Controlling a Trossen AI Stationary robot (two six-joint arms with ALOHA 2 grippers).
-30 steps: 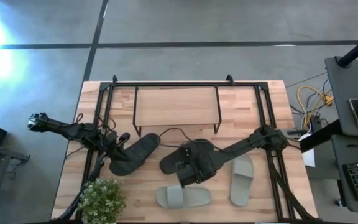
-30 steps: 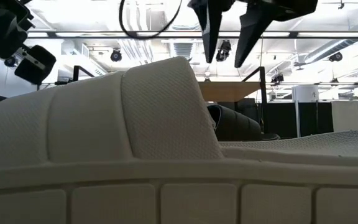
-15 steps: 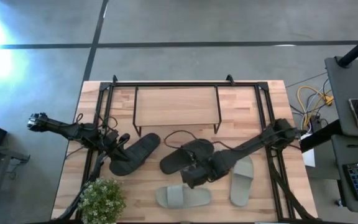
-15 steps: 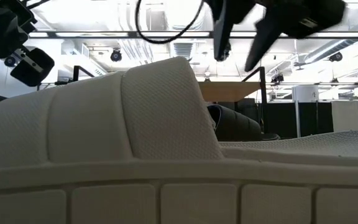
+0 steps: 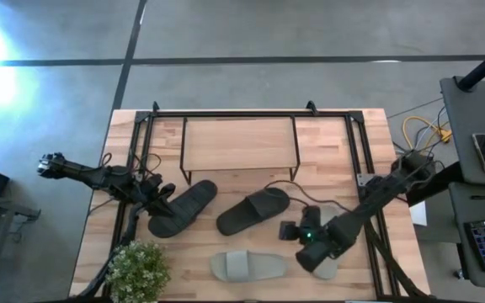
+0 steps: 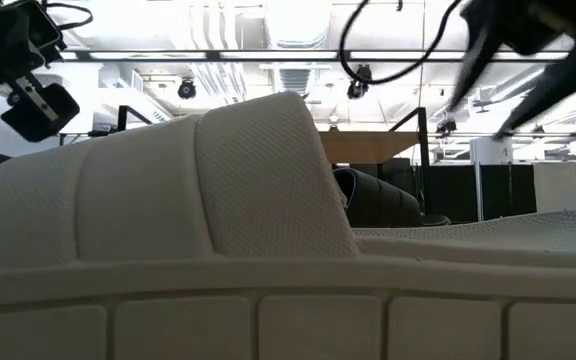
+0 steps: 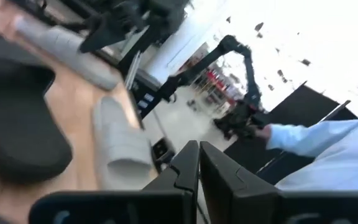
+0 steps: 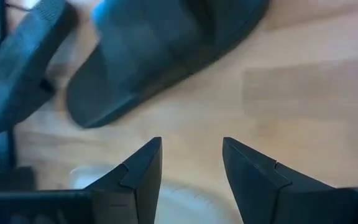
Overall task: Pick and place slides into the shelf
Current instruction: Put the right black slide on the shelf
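Observation:
The shelf (image 5: pixel 238 143) stands at the table's far middle. One dark slide (image 5: pixel 183 208) lies near it on the left, and a second dark slide (image 5: pixel 253 210) lies at the middle. It also shows in the right wrist view (image 8: pixel 160 50). One pale slide (image 5: pixel 247 266) lies near the front edge and fills the low view (image 6: pixel 218 200). Another pale slide (image 5: pixel 328 266) is mostly hidden under my right arm. My right gripper (image 5: pixel 289 229) is open and empty in the right wrist view (image 8: pixel 191 162), above the table just right of the middle dark slide. My left gripper (image 5: pixel 160 192) is shut and empty in the left wrist view (image 7: pixel 199 168), raised by the left dark slide.
A potted plant (image 5: pixel 137 271) stands at the near left corner. A black frame (image 5: pixel 141 126) runs along the table's sides and far edge. A person's sleeve (image 7: pixel 328 155) shows in the room beyond the table. Bare wood lies between the slides.
My right gripper has drawn back from above the middle dark slide toward the table's right and near edges, staying open. That slide lies where it was, now uncovered.

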